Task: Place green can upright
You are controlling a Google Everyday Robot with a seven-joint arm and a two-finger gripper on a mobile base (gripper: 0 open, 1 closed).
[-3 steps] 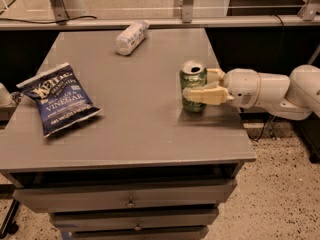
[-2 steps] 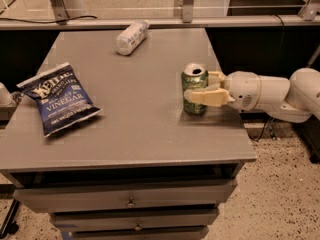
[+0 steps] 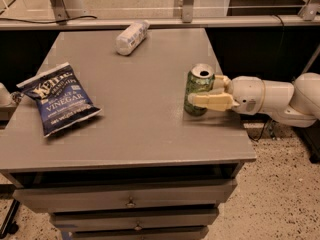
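The green can [image 3: 198,85] stands upright on the grey table [image 3: 140,124] near its right edge, silver top with the opening facing up. My gripper [image 3: 203,91] reaches in from the right at can height. Its pale fingers [image 3: 212,102] sit on both sides of the can, the near one across the can's front and lower part, the far one behind it. The gripper is opening around the can, and the can's base rests on the table.
A blue bag of chips [image 3: 60,100] lies on the left part of the table. A white crinkled plastic bottle [image 3: 131,36] lies on its side at the back. Drawers [image 3: 130,201] sit under the table top. A rail [image 3: 150,21] runs behind the table.
The can and the gripper have shifted very slightly to the right. The can stays upright; nothing else has moved.
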